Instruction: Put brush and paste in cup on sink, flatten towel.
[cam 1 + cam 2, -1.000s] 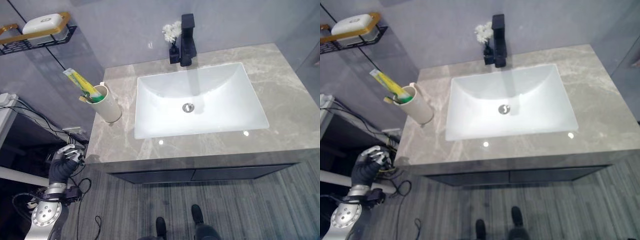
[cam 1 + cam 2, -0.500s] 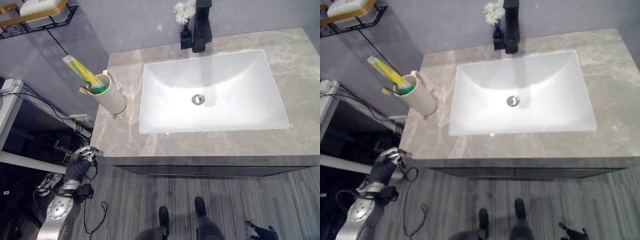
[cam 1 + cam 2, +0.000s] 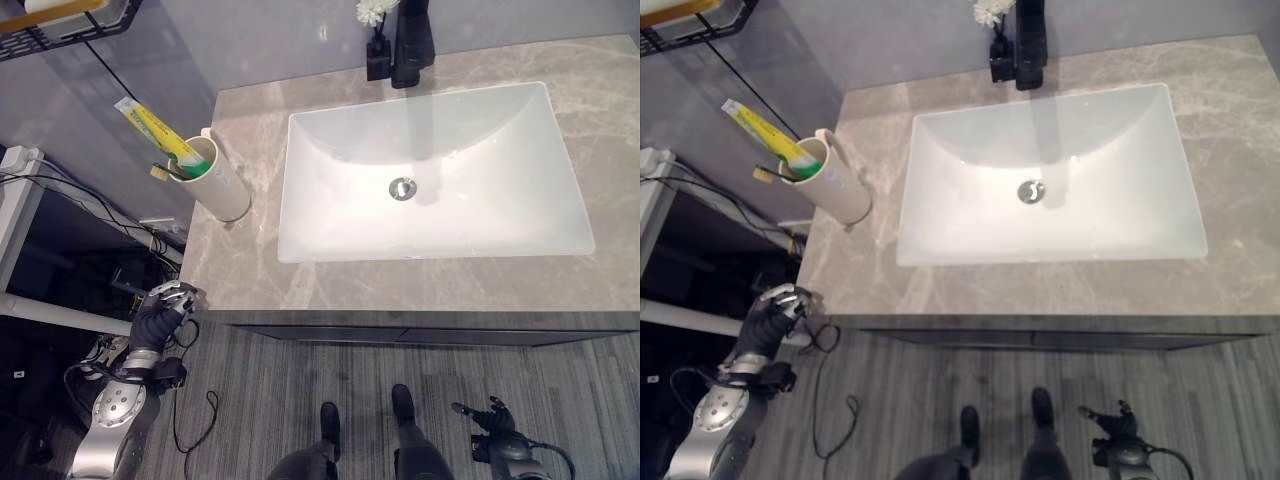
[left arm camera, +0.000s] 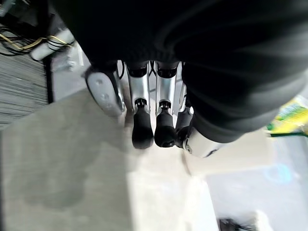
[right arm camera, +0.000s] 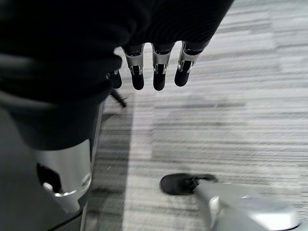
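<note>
Right hand (image 3: 492, 418) just dropped into view, both hands relaxed and empty, but towel's unseen so flattening might get skipped.

Both the left hand (image 3: 160, 312) and right hand (image 3: 492, 422) wear dark ribbed covers, with silver fingers (image 5: 157, 65) tipped black.

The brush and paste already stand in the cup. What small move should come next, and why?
Probably turn to find the towel. The cup on the counter already holds the toothpaste and toothbrush; left hand is at the counter's corner and right hand hangs low, both holding nothing.
</note>
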